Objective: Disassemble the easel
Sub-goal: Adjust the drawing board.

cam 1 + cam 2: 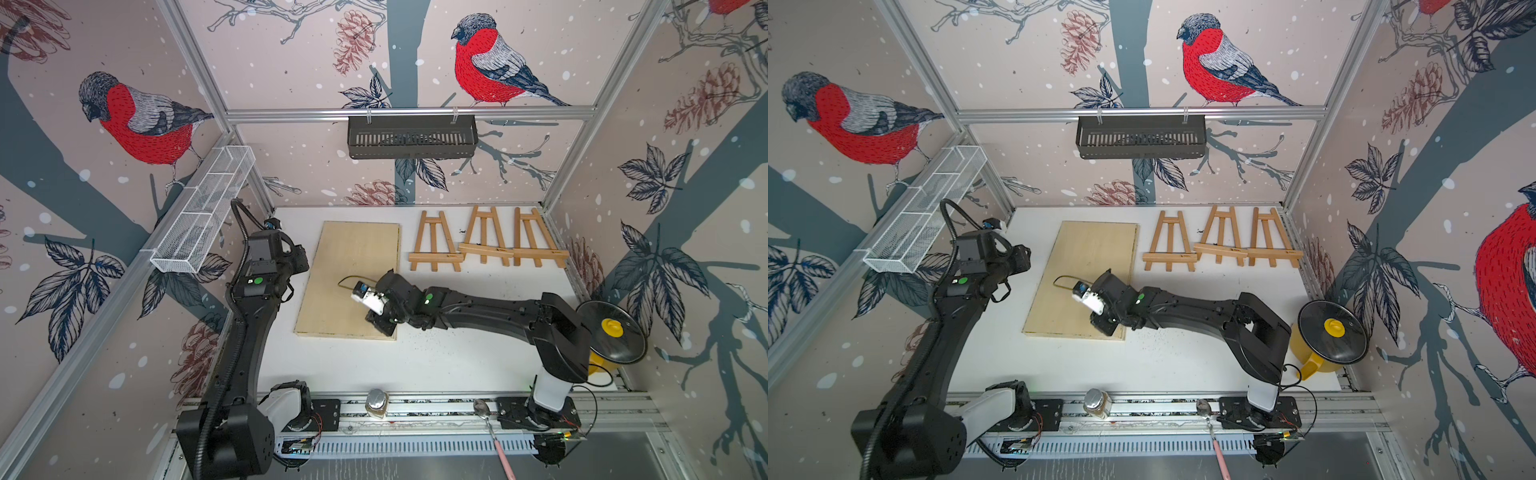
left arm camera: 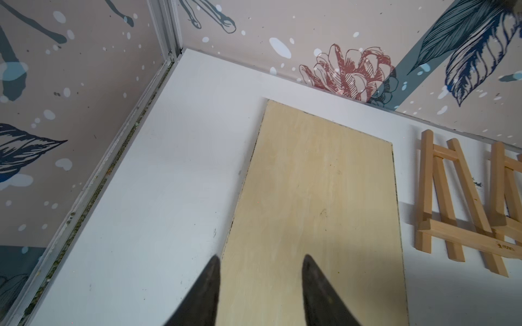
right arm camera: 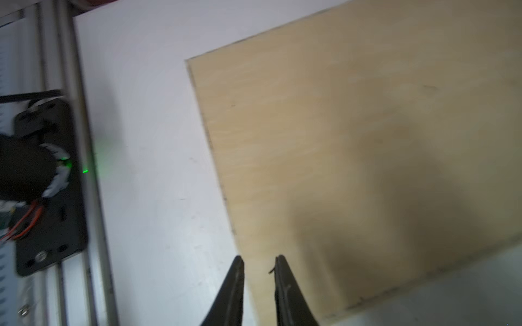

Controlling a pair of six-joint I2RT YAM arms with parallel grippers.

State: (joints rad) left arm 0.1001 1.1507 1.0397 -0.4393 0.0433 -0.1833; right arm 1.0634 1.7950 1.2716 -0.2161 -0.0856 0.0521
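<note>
Fingers of the left gripper stood well apart with nothing between them, hanging over the left edge of the board; fingers of the right gripper showed only a narrow gap, also empty, above the board's near right corner. Three easels lay flat in a row along the desk's far edge, toward its far right corner, well apart from both grippers; their ledges met end to end or overlapped, and I could not tell which.

No easel looked taken apart yet, so the step in hand seemed to be the reach. It would likely go best starting with the easel beside the board, which had the most bare desk around it; one gripper could pin the upright frame flat while the other gripped the ledge near one end and drew it off along the frame, slowly, so the neighbours were not dragged.

Each ledge carried a small dark stamp; it was too small to read, and no other writing showed.
</note>
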